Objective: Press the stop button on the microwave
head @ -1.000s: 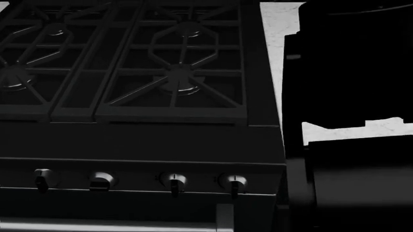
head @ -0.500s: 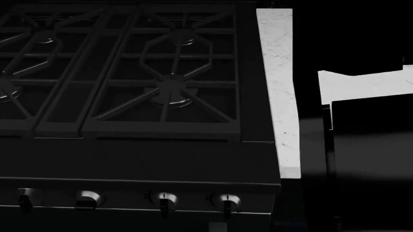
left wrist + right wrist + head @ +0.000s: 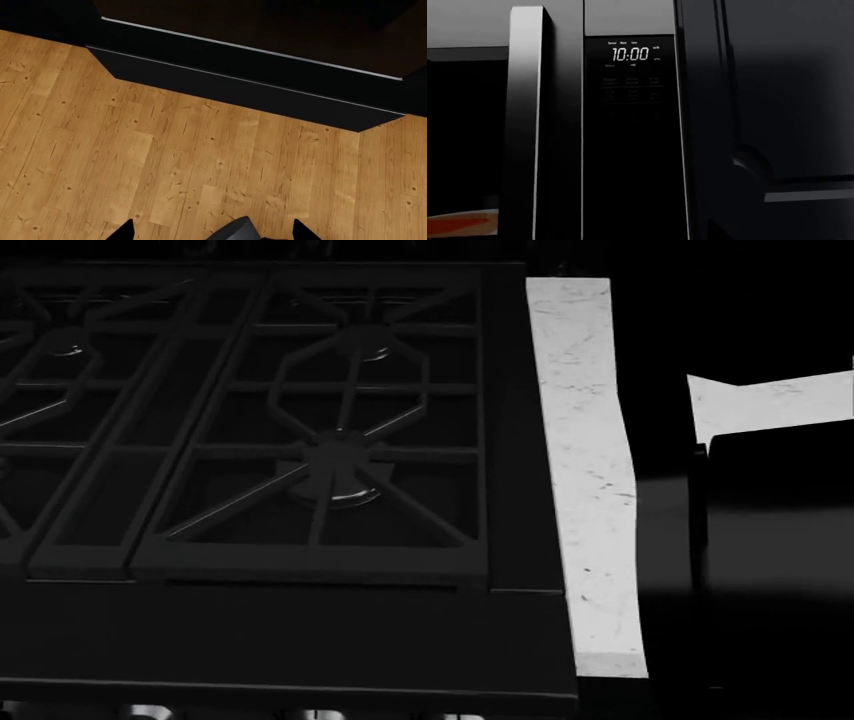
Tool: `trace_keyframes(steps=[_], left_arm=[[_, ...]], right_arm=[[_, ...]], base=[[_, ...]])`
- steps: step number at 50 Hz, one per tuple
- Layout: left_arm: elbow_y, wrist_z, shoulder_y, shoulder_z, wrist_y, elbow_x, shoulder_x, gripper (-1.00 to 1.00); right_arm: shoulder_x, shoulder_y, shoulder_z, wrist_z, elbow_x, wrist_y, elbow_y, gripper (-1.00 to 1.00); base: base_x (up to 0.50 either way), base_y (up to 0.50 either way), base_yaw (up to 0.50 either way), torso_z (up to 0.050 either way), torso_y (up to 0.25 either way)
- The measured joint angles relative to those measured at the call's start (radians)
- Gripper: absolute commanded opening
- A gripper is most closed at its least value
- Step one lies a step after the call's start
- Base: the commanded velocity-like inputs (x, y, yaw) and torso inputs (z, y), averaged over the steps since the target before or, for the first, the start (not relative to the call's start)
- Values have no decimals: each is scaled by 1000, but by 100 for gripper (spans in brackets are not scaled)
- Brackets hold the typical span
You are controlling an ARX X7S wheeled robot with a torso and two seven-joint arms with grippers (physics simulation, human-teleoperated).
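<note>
The microwave (image 3: pixel 560 30) fills the right wrist view, close up. Its black control panel (image 3: pixel 631 150) has a lit display (image 3: pixel 630 54) reading 10:00. Below it are faint rows of buttons (image 3: pixel 631 87); their labels are too dim to read, so I cannot pick out the stop button. A silver door handle (image 3: pixel 524 120) runs vertically beside the panel. My right gripper's fingers do not show in any view. My left gripper (image 3: pixel 213 232) hangs over a wooden floor (image 3: pixel 167 165), its two dark fingertips (image 3: pixel 125 233) wide apart and empty.
The head view looks down on a black gas stove (image 3: pixel 267 440) with grates, and a white marble counter strip (image 3: pixel 581 440) to its right. A large dark mass (image 3: pixel 774 570) covers the far right. A dark cabinet toe-kick (image 3: pixel 253 85) borders the floor.
The head view has shifted: the stove knobs have slid to the bottom edge, more of the marble strip shows, and the dark mass has moved right.
</note>
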Motion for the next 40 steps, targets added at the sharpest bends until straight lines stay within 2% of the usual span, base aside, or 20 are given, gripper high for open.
trace_keyframes(steps=[5,13,20,25,33,40], left_arm=[[-1,0,1,0,0,0,0,100],[-3,0,4,-1,0,0,0,100],[-1,0,0,0,0,0,0,100],[-3,0,5,-1,0,0,0,100],[-1,0,0,0,0,0,0,100],[0,0,0,0,0,0,0,100]], right_arm=[[2,0,-16,11,13,-2,-14,100],[6,1,-40,18,29,-3,-18,100],[7,-11,-59,22,45,-6,-30,100],[7,-15,-71,20,55,-8,-37,100],[9,-25,-88,19,70,-19,-37,100],[12,-26,-104,16,77,-26,-31,100]], base=[[48,0,0,50,35],[478,-56,0,50,36],[0,0,0,50,35],[465,0,0,50,34],[0,0,0,50,36],[309,-19,0,50,36]])
